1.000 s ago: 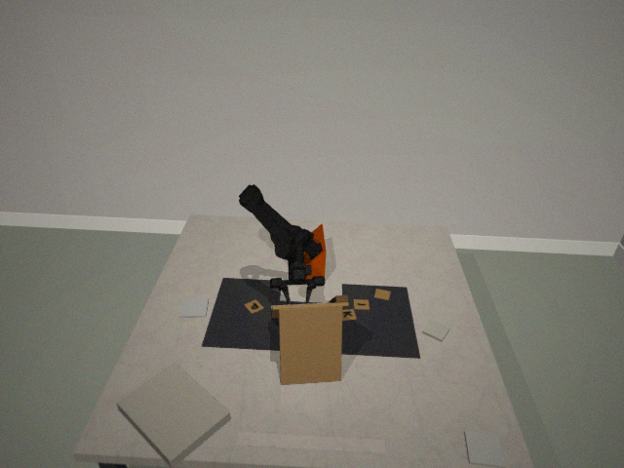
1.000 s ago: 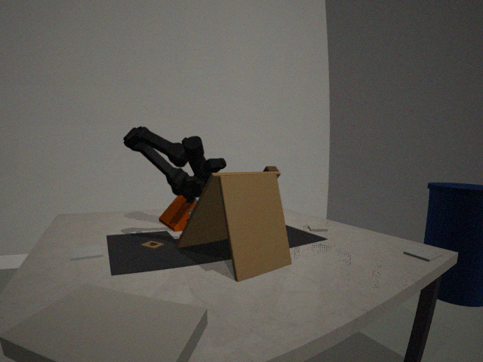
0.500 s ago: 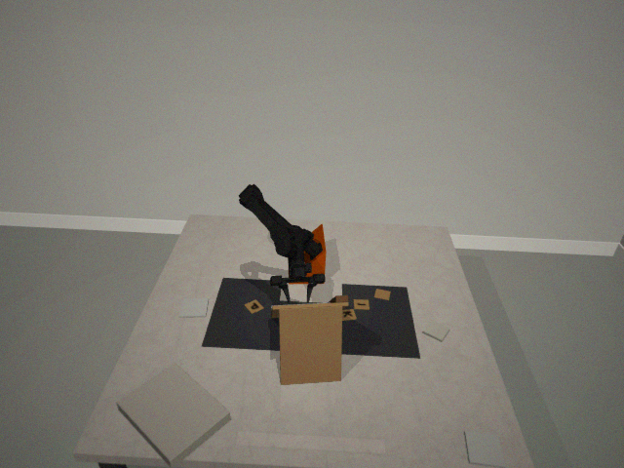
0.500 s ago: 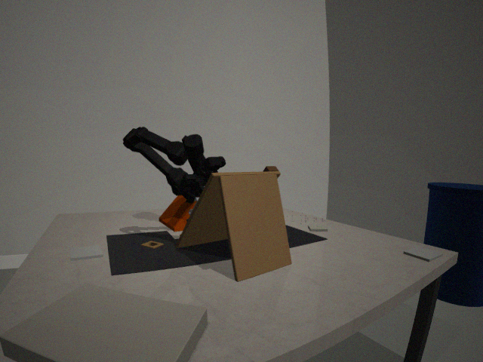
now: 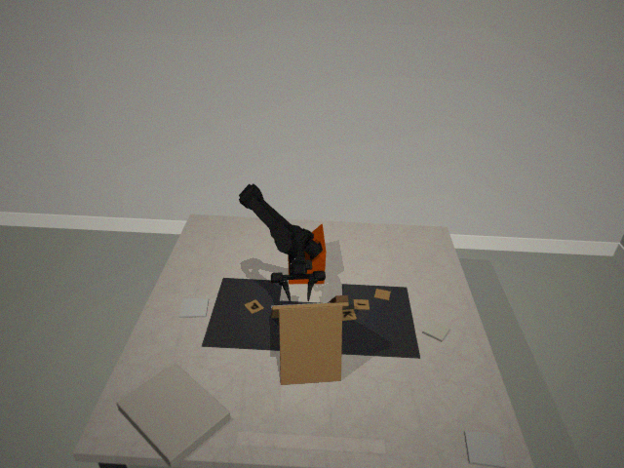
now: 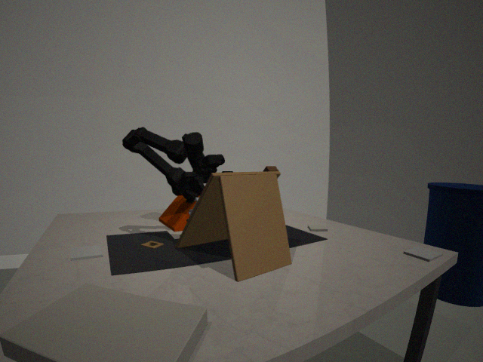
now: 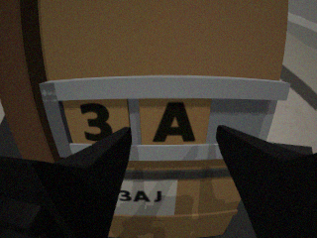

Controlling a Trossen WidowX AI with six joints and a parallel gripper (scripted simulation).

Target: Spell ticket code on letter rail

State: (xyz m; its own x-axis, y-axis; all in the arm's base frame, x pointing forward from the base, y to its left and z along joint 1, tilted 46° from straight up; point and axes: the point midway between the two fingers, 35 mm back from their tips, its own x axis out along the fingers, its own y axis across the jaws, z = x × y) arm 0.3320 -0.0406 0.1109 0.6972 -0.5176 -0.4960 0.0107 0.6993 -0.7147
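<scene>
My gripper (image 5: 299, 300) (image 7: 174, 132) is open in front of the rail, its fingertips on either side of the A tile with gaps beside it. The A tile (image 7: 174, 123) sits in the middle of the grey letter rail (image 7: 168, 88). The 3 tile (image 7: 96, 121) is to its left, with a narrow gap between them. The rail is bare right of the A. The ticket (image 7: 168, 195) below reads 3AJ, its left end partly behind a finger. The board (image 5: 310, 344) (image 6: 255, 225) hides the rail in the top and exterior views. A K tile (image 5: 348, 314) lies on the mat.
Right on the dark mat (image 5: 231, 332) lie another lettered tile (image 5: 361, 304) and a tile without a visible letter (image 5: 382, 293). Another tile (image 5: 253, 306) (image 6: 152, 244) lies left. An orange object (image 5: 318, 256) stands behind the gripper. A grey slab (image 5: 174, 412) (image 6: 105, 323) lies front left.
</scene>
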